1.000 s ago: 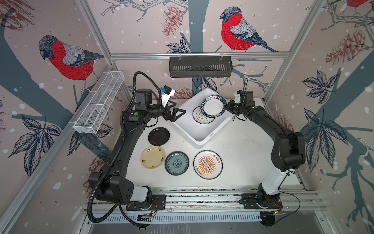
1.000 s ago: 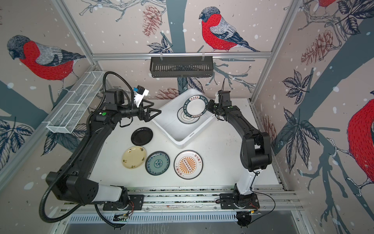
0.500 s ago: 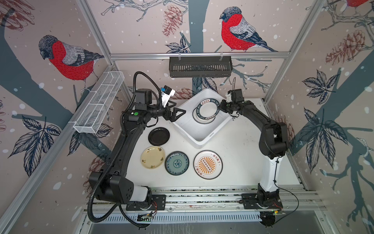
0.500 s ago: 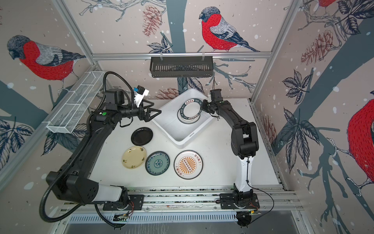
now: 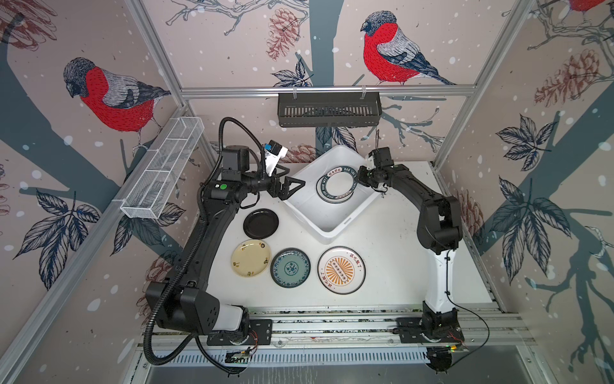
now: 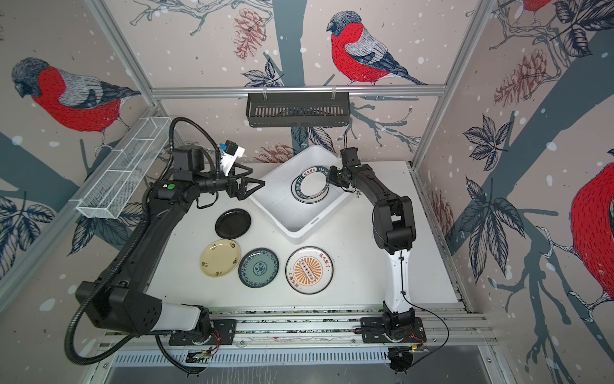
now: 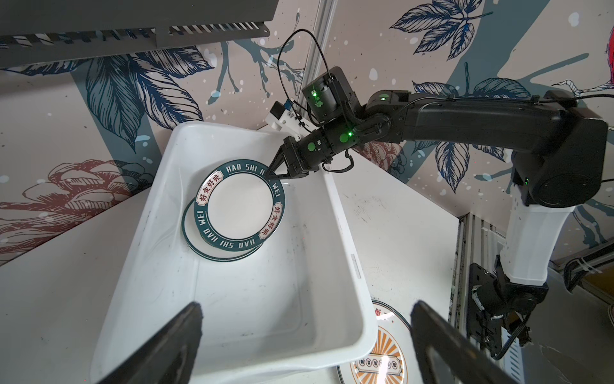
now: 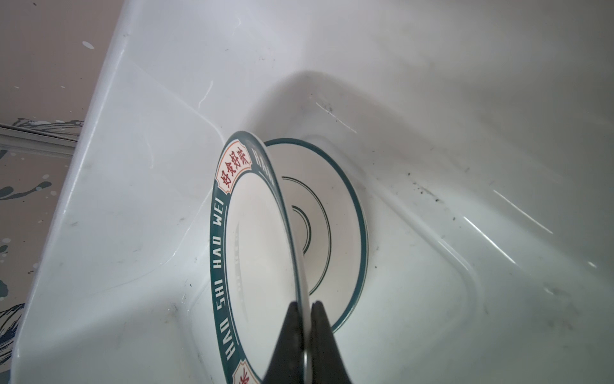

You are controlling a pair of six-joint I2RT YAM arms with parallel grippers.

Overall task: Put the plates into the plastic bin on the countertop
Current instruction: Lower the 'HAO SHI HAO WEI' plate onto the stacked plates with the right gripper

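Around us are walls papered with red-breasted birds, pine cones and leaves, and below them the white countertop, marked with small dark specks. The plastic bin sits turned at an angle toward the back of the countertop, under the black slotted rack on the rear wall; a wire-mesh basket hangs on the left wall. Inside the bin we see the right gripper, its fingers clamped on the rim of the green-lettered plate. That plate hangs tilted, gripped edge raised, over a white plate with a thin dark ring that lies flat on the bin floor. We cannot tell whether the two plates touch. The left gripper hovers high above the bin's left rim, its fingers spread wide apart and holding nothing. Four plates lie flat on the countertop in front of the bin: the black plate nearest the left arm, then a row of the cream-yellow plate, the teal plate and the sunburst plate. The cream-yellow and teal plates lie just beside each other.
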